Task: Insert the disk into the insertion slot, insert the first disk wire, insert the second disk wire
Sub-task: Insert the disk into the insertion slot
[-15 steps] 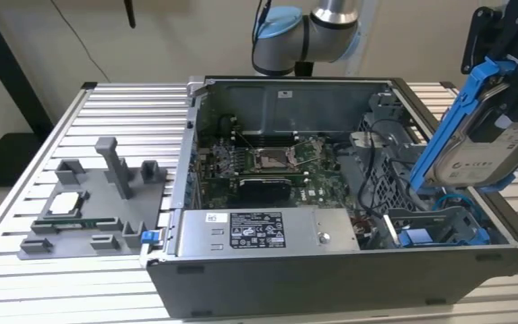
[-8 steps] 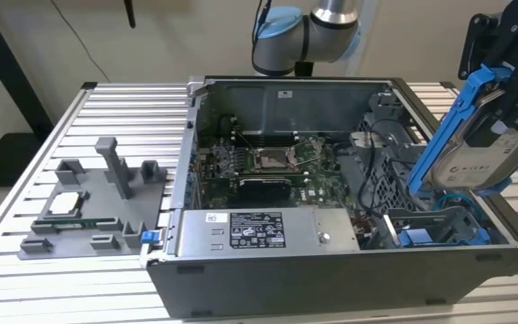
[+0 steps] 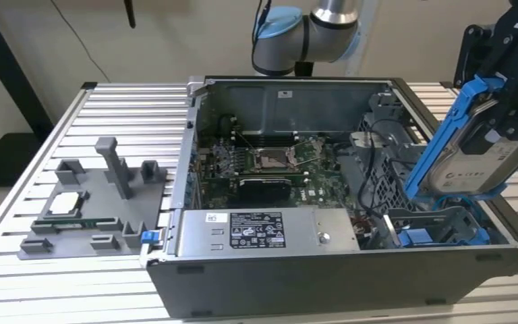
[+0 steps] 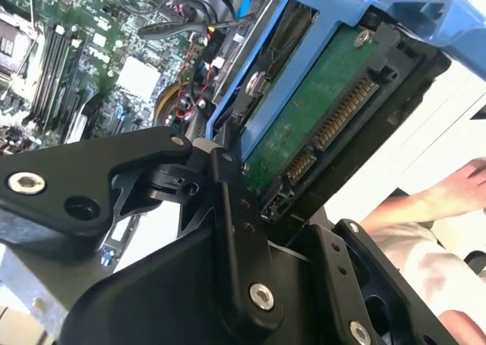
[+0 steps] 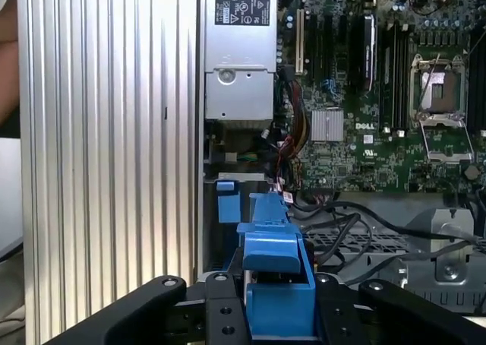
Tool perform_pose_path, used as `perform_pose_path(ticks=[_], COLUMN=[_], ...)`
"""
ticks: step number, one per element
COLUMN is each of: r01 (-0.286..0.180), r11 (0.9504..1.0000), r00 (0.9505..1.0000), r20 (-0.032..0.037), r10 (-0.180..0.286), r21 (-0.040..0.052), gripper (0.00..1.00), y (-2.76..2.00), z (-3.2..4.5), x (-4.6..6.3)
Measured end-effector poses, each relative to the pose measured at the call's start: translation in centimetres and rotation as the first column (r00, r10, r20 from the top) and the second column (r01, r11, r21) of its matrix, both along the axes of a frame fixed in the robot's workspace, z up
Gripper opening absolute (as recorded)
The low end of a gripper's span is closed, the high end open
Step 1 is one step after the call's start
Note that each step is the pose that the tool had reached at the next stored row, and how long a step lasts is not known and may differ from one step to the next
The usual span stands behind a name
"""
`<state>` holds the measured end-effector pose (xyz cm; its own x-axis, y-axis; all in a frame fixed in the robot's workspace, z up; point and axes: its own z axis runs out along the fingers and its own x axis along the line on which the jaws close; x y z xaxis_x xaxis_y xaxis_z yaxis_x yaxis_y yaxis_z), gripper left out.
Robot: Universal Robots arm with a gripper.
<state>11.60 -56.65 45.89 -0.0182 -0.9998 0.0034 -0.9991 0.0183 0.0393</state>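
1. The gripper [image 3: 498, 111] pinches the disk [image 3: 464, 158] by its blue frame [image 3: 441, 138], tilted over the insertion slot [image 3: 439, 229] at the computer case's [image 3: 331, 283] front corner, on the exterior view's right.
2. It is probably stiff and fairly heavy, and the bare circuit board [image 4: 319, 109] looks fragile, so the frame edges are the place to grip.

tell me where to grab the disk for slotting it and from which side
Take the upper end of its blue carrier, from above, clamping two opposite sides. The disk stands steeply tilted, lower end at the insertion slot, so that end must stay free, and the sides give parallel faces. The gripper is shut on it so.
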Motion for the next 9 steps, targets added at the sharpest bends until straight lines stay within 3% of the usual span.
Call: perform_pose_path(ticks=[9], r01=[0.0], r11=[1.0], r00=[1.0], r20=[0.001], r10=[0.0], r21=[-0.0001], gripper=[0.0], y=[0.0], z=[-0.56], x=[0.0])
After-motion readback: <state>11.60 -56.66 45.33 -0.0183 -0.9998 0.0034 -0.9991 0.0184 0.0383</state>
